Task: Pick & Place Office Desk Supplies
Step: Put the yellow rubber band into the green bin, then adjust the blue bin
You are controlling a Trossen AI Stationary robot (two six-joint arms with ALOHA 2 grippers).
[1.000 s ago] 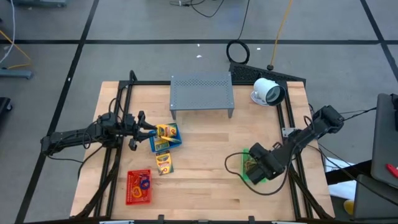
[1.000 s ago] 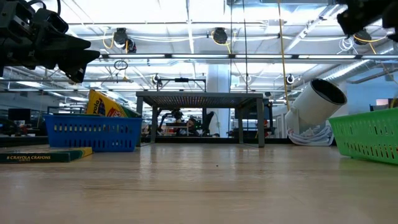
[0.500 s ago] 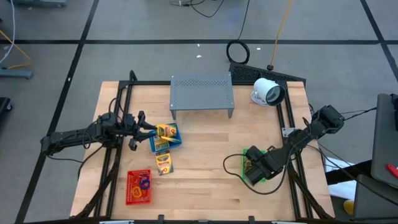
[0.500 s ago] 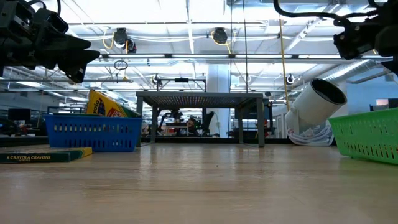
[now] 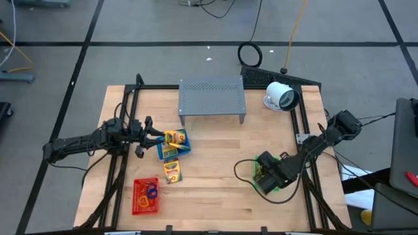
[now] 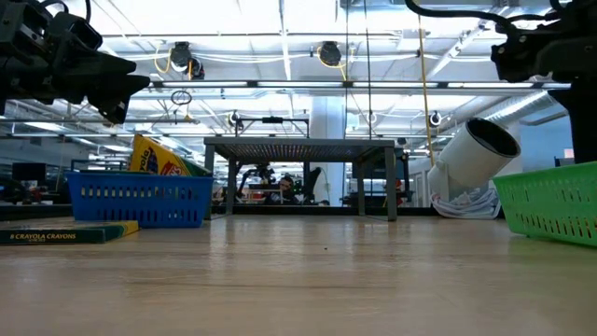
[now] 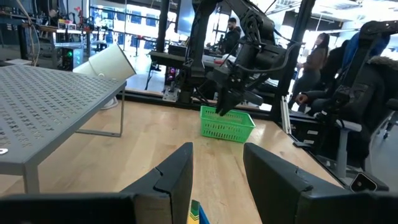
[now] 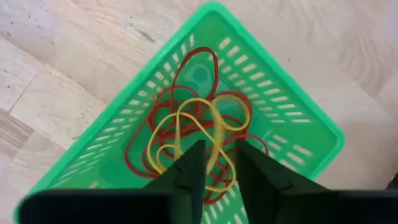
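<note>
Green basket [image 5: 270, 180], a perforated plastic rectangle, is shown at the lower right of the high view, set about square on the tabletop [image 5: 215, 150]. Red and yellow rubber bands [image 8: 196, 144] are seen tangled inside it in the right wrist view. The right gripper [image 8: 214, 165] is held directly above these bands, its fingers narrowly parted and holding nothing. A blue basket [image 5: 174, 145] with a yellow crayon pack [image 5: 174, 138] propped in it is placed left of centre; a second crayon pack [image 5: 170, 169] is laid flat just below it, and a red basket [image 5: 145, 196] holding looped bands is found at lower left. The left gripper [image 5: 155, 134] is held beside the blue basket, fingers apart and empty. A grey metal stand [image 5: 211, 96] and a white round device [image 5: 281, 96] are placed along the upper edge.
</note>
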